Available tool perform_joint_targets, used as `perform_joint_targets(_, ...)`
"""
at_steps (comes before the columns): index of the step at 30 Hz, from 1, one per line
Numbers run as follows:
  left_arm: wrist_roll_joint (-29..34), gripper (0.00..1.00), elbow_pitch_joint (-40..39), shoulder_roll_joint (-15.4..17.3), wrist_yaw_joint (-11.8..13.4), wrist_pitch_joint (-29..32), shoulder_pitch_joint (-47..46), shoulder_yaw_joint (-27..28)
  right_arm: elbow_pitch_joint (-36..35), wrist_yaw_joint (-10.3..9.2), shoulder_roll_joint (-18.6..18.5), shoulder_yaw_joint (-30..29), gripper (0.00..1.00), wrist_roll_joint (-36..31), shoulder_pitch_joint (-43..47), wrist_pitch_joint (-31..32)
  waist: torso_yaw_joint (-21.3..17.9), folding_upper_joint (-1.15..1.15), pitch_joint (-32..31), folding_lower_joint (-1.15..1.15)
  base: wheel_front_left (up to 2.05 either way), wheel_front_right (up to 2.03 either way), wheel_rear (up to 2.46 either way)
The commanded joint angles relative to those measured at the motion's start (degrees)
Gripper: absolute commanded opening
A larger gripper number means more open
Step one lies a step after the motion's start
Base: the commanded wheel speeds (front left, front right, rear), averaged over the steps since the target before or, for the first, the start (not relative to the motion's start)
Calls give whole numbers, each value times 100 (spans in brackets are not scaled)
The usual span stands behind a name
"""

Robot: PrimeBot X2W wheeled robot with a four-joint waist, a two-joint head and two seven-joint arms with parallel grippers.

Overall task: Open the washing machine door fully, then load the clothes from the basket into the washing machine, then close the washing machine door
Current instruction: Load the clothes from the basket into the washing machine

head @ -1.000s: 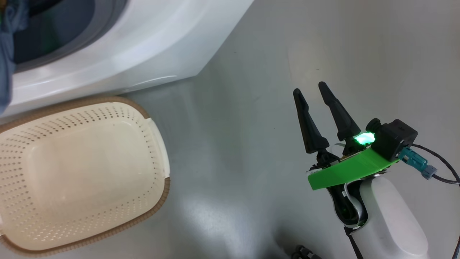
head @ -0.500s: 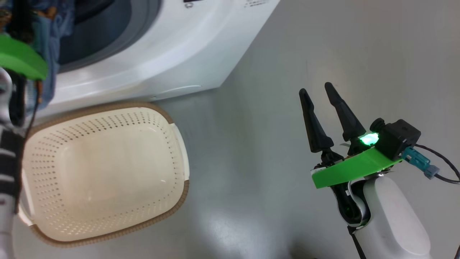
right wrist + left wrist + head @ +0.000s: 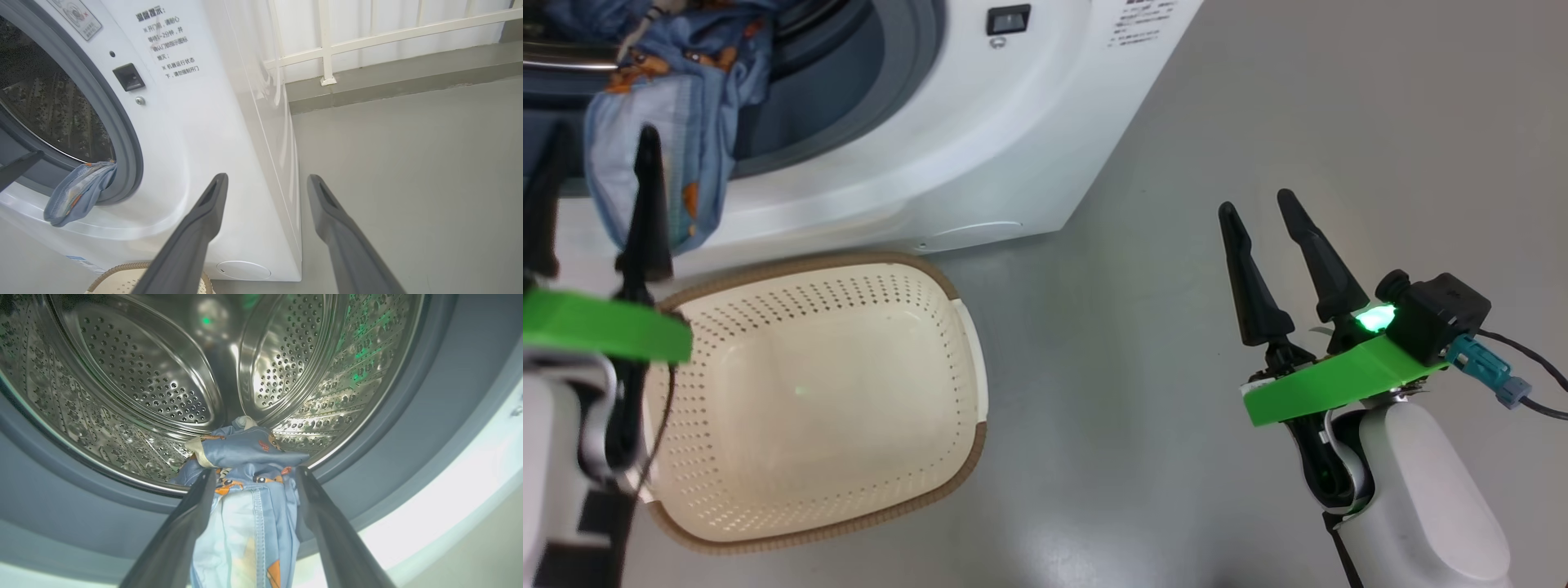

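Clothes (image 3: pixel 245 449) hang over gasket (image 3: pixel 915 82) of washing machine (image 3: pixel 980 122), half out. Basket (image 3: pixel 964 343) empty on floor. Left gripper (image 3: pixel 255 473) spread, straddling dangling fabric. Right gripper (image 3: pixel 1256 202) spread, well apart. Pinch dangling part, push deep past gasket so nothing traps.

We note the left pincer (image 3: pixel 256 473) spread wide at lower centre; the clothes (image 3: pixel 245 451) hang between its fingers, draped over the grey gasket (image 3: pixel 441 416). The perforated drum (image 3: pixel 135 375) spans the upper frame.
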Motion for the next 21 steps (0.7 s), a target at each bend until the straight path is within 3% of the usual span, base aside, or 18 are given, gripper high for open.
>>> perform_joint_targets(1,-17,100,-321,196,74,-29,242,259,-151,9,28,88,100,-76,171,-27,61,0,-56,0,0,0,0)
perform_joint_targets(11,77,100,-1585,-146,320,-29,1653,773,-190,9,28,85,100,-219,191,-27,154,0,-122,0,0,0,0)
perform_joint_targets(21,176,100,-1757,-456,208,-29,2157,970,-224,9,28,-22,100,-295,214,-27,247,0,-110,0,0,0,0)
